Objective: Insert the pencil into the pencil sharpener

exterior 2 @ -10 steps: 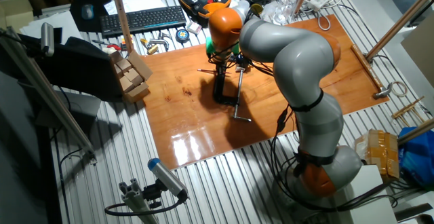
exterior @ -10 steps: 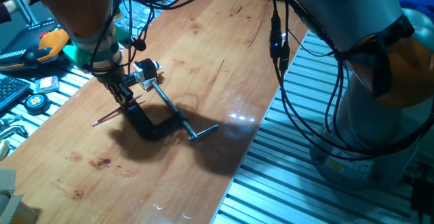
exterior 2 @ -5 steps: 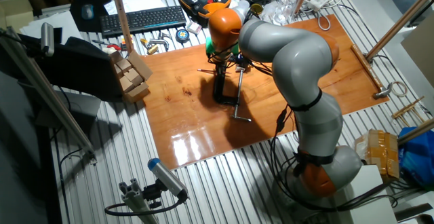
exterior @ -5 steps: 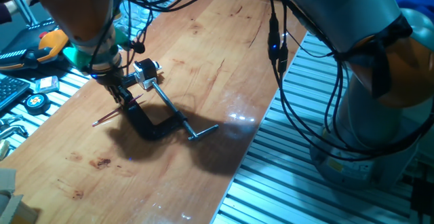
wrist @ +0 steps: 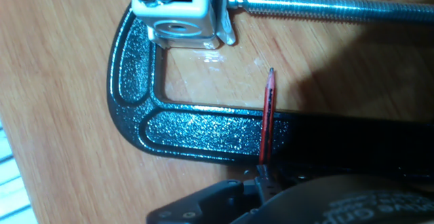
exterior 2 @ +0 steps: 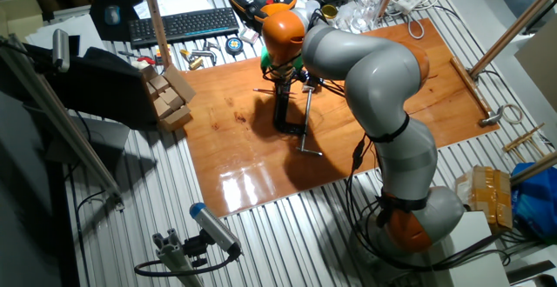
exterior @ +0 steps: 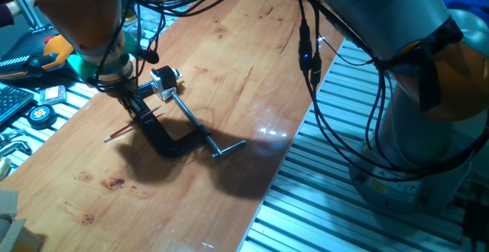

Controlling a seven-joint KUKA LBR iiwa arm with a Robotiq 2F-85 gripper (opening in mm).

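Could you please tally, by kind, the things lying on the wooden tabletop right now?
Pencil: 1
Sharpener: 1
Clamp: 1
Total: 3
The sharpener sits in the clamp's mouth, and the pencil is held in the end effector.

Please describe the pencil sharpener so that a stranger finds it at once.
On the wooden table lies a big black C-clamp. The sharpener sits in its mouth, pressed by the silver screw. It is the only small white box, with a round hole.
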